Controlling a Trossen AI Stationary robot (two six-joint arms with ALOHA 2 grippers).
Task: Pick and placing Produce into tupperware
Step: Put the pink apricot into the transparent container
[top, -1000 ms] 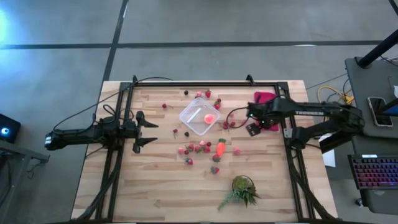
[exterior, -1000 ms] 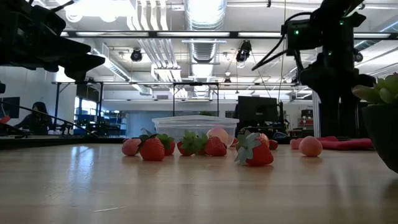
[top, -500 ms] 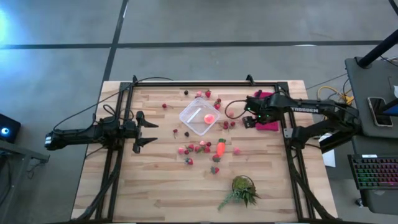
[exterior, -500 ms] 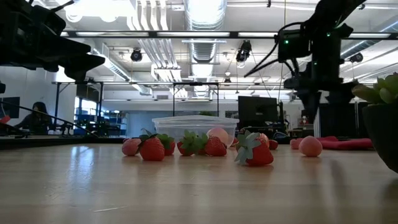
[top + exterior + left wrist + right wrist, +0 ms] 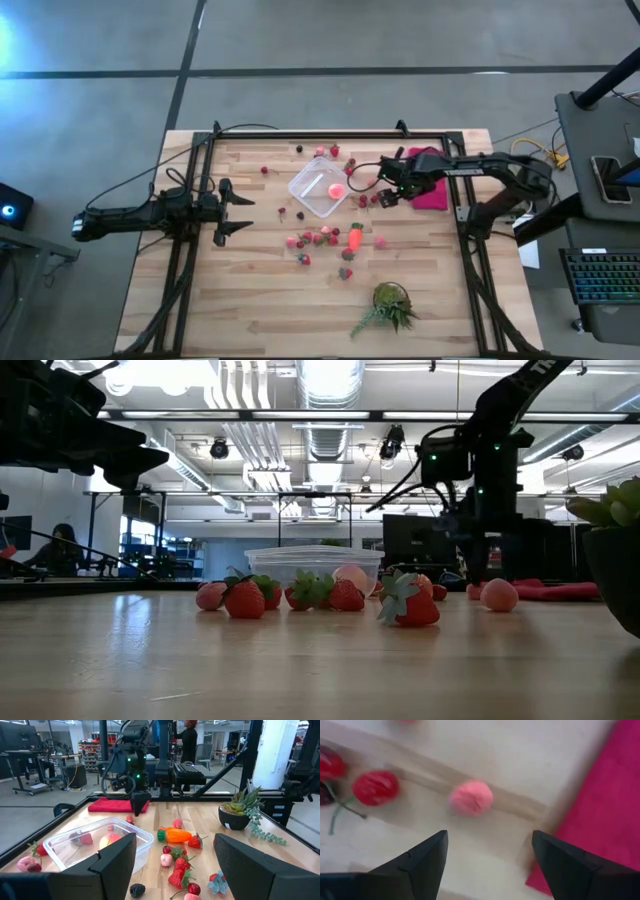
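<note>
Right gripper (image 5: 485, 865) wide, empty, above pink berry (image 5: 470, 798) beside magenta cloth (image 5: 600, 805), centre-right of high view. Advice: centre jaws, descend straight. Left gripper (image 5: 238, 208) wide, idle.

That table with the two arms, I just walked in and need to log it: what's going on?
The right claw, open and empty, hangs over a pink berry beside the magenta cloth. The clear tupperware already holds one piece; most produce lies scattered on the wooden table, including the carrot. The left claw waits open at the table's left side.
</note>
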